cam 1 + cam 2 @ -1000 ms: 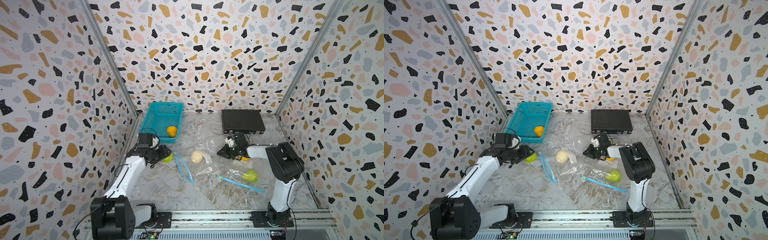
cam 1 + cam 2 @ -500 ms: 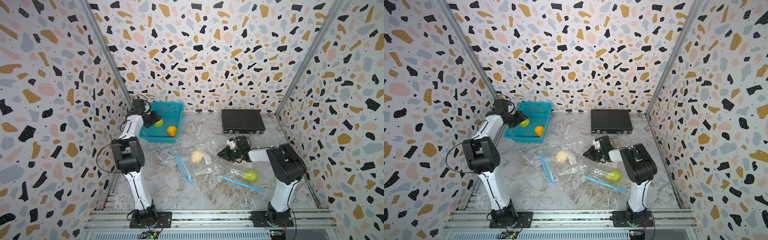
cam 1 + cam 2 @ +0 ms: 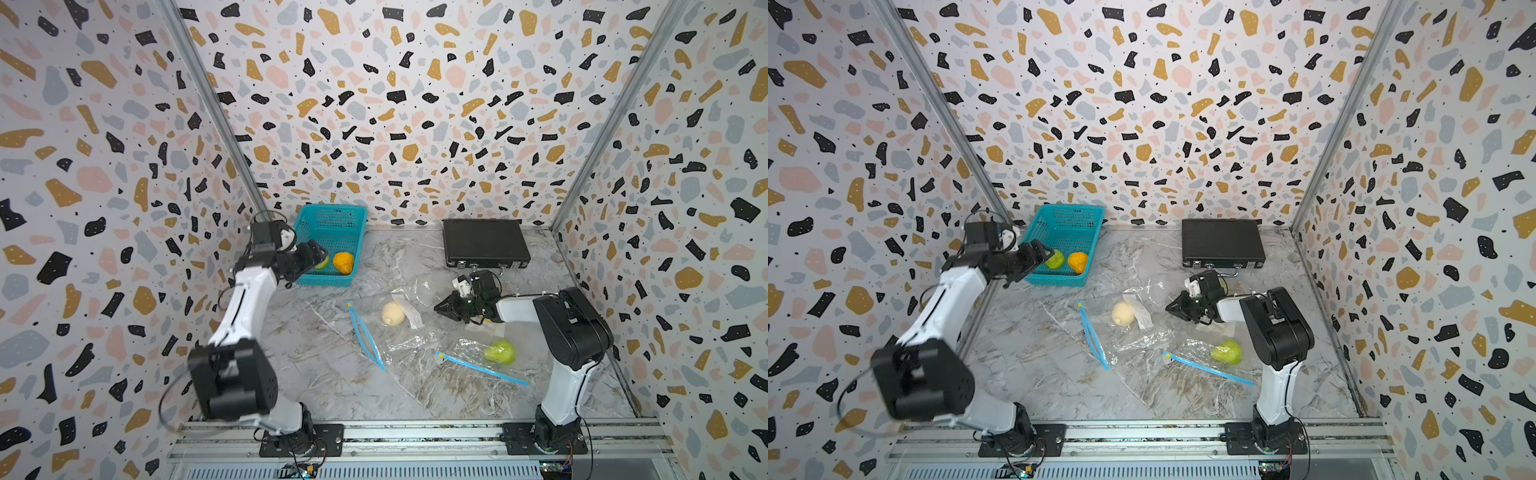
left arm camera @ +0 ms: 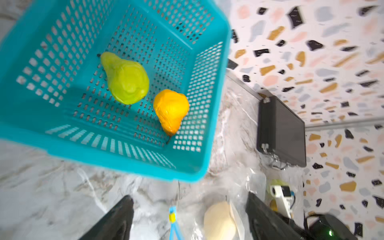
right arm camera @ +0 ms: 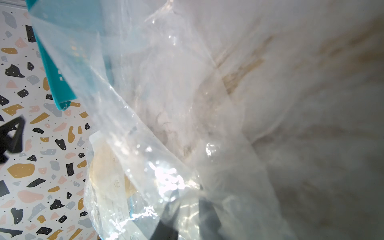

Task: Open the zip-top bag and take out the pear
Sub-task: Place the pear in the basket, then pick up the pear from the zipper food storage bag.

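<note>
A marble tabletop (image 3: 332,374) enclosed by terrazzo-patterned walls is shown in both top views, with two robot arms mounted at the near edge.

A teal plastic basket (image 3: 328,282) is placed at the far left. Two pears are seen lying inside it, side by side: a green pear (image 4: 126,81) and an orange pear (image 4: 171,110). The left gripper (image 3: 305,266) is held just above the near-left rim of the basket. Its jaws are spread wide apart and nothing is held between them.

A clear zip-top bag (image 3: 415,338) is spread near the middle of the table, with a pale pear (image 3: 392,313) inside it. Its blue zip strip (image 3: 365,336) is turned toward the left arm. The right gripper (image 3: 442,309) is positioned at the opposite edge of this bag. In the right wrist view, the jaws are seen nearly together, with the bag's film (image 5: 166,104) gathered between them.

A second zip-top bag (image 3: 465,353) is laid nearer the right arm's base, and a second green pear (image 3: 500,352) is enclosed in it. A closed black case (image 3: 484,243) is set against the back wall.
</note>
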Motion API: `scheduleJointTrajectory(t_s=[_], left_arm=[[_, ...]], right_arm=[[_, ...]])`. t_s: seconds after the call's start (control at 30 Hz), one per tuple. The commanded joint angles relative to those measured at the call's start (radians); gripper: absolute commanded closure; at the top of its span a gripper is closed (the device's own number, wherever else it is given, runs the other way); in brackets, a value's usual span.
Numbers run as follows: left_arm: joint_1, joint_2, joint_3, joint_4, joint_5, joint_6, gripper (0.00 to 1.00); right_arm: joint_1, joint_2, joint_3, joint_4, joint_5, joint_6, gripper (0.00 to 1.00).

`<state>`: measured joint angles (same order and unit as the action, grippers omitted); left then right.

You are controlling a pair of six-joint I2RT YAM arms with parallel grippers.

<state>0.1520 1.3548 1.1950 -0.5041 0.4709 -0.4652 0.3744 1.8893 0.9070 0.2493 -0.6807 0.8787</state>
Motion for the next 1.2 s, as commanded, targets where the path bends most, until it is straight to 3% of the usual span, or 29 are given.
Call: scheduleJointTrajectory(t_s=[0.0, 0.17, 0.4, 0.67, 0.73, 0.8, 1.0, 1.17], left_arm=[[-0.047, -0.174, -0.243, 0.044, 0.061, -0.094, 0.36], [-0.257, -0.37, -0.487, 0.086, 0.01, -0.225, 0.64], [-0.321, -0.316, -0.635, 0.213, 0.02, -0.28, 0.73], [-0.399, -0.065, -0.626, 0.508, -0.009, -0.354, 0.73], [-0.405, 0.005, -0.627, 0.596, 0.003, -0.383, 0.77], [-0.406, 0.025, -0.626, 0.631, -0.019, -0.394, 0.73], [-0.408, 0.0, -0.609, 0.62, -0.056, -0.379, 0.63], [-0.41, 0.03, -0.624, 0.682, -0.045, -0.396, 0.61]], right_arm=[[0.003, -0.026, 0.039, -0.04, -0.008, -0.025, 0.81], [0.009, -0.015, 0.055, -0.045, -0.017, -0.03, 0.84], [0.02, -0.055, 0.047, -0.098, -0.005, -0.065, 0.86], [0.042, -0.103, -0.001, -0.099, 0.003, -0.052, 0.86], [0.046, -0.132, -0.009, -0.12, 0.0, -0.06, 0.85], [0.045, -0.179, 0.004, -0.195, 0.011, -0.099, 0.83], [0.046, -0.269, 0.185, -0.51, 0.097, -0.269, 0.8], [0.05, -0.062, 0.442, -0.558, 0.048, -0.272, 0.83]])
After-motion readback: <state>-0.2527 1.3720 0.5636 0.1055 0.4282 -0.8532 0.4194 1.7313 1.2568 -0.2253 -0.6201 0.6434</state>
